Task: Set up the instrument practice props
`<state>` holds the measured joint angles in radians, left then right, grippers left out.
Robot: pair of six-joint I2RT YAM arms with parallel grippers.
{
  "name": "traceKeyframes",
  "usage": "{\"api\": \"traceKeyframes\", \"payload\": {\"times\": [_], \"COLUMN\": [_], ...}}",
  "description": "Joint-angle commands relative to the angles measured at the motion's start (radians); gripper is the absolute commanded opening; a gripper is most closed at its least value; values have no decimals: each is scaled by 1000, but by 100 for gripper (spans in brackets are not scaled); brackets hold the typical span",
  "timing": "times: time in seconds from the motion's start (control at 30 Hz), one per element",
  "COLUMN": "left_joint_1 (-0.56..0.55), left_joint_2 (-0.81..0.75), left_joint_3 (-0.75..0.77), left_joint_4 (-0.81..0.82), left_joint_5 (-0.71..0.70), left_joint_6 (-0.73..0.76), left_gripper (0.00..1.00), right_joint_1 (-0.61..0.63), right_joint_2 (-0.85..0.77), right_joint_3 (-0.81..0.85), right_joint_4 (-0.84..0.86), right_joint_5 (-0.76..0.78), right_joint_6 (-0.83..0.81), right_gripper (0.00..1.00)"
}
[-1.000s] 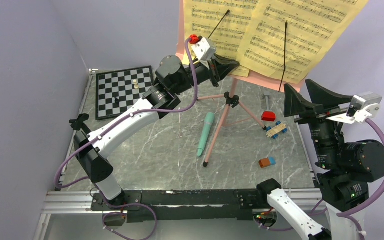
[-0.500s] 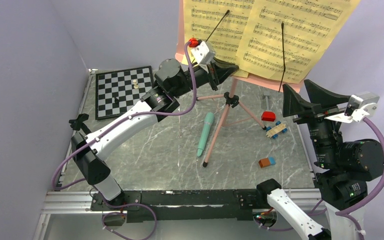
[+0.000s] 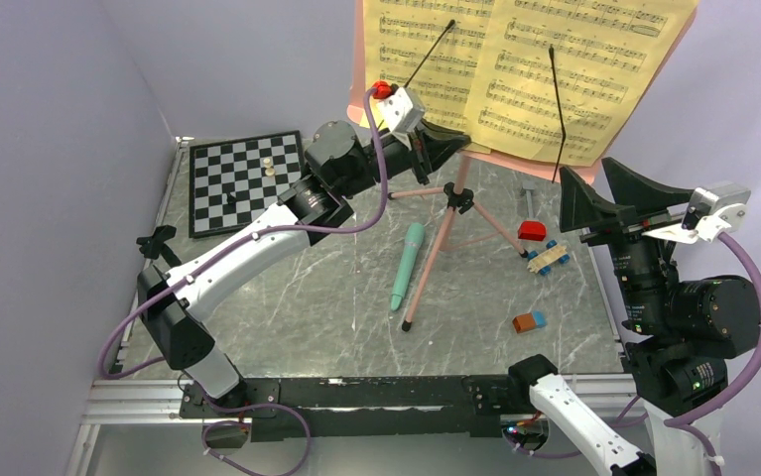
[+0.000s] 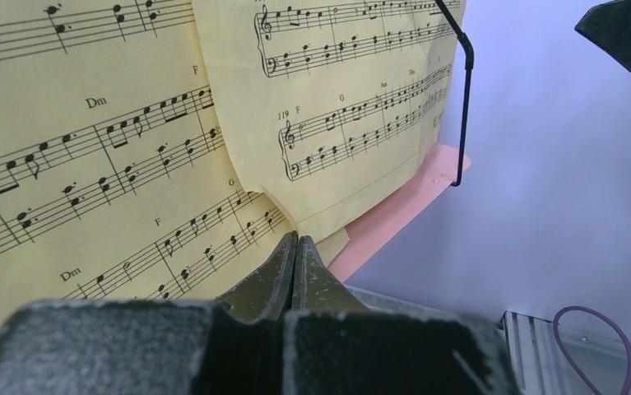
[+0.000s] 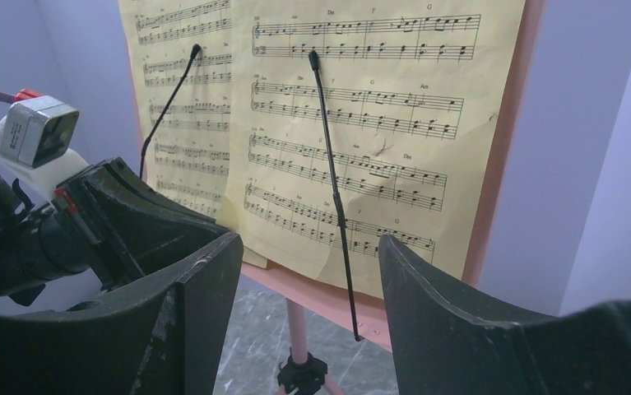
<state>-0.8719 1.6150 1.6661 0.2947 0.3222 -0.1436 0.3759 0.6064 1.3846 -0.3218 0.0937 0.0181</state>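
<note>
Stand (image 3: 452, 213) upright toward table's back, pages (image 3: 545, 69) on its ledge. Left gripper (image 4: 295, 240) closed tight at pages' bottom edge; paper pinched or not, unclear. Right gripper (image 5: 308, 240) wide, empty. Pages flimsy, tearable; stand probably light, tippy, best held by its pole.

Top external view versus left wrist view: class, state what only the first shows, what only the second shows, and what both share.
Only top external: the chessboard, the mint-green tube lying on the table, the stand's tripod legs and the toy blocks. Only left wrist: the sheet-music pages' chord letters readable. Both: the left fingers closed together, tips at the pages' lower edge, the yellow pages, a black page-holder wire and the pink stand ledge.
</note>
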Motion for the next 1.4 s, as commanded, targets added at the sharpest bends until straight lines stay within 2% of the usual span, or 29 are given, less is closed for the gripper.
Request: {"api": "traceKeyframes", "payload": {"times": [0.0, 0.03, 0.1, 0.2, 0.27, 0.57, 0.97, 1.13, 1.37], "left_joint_1": [-4, -4, -4, -4, -4, -4, -14, -21, -29], "left_joint_2": [-48, -50, -53, -52, -47, -84, -251, -378, -560], "left_joint_3": [-6, -7, -9, -1, 16, -21, -157, -324, -620], "left_joint_4": [28, 27, 33, 39, 33, 38, -46, -103, -167], "left_joint_5": [-12, -12, -8, 0, 7, 19, 32, 30, -63], "left_joint_6": [-2, -1, 2, 4, 4, -1, 30, 51, 19], "left_gripper": [0, 2, 19, 39, 44, 50, 57, 61, 65], "right_joint_1": [4, 4, 4, 4, 4, 4, 5, 4, 3], "right_joint_2": [-8, -7, -6, -5, -4, -8, -22, -55, -123], "right_joint_3": [4, 4, 4, 6, 8, 14, -13, -85, -241], "right_joint_4": [24, 24, 24, 23, 23, 14, -23, -77, -155], "right_joint_5": [-23, -23, -23, -26, -27, -26, -23, -80, -319], "right_joint_6": [-6, -4, -5, -5, -6, -9, 7, 39, 94], "right_gripper": [66, 66, 66, 66, 66, 66, 66, 66, 67]}}
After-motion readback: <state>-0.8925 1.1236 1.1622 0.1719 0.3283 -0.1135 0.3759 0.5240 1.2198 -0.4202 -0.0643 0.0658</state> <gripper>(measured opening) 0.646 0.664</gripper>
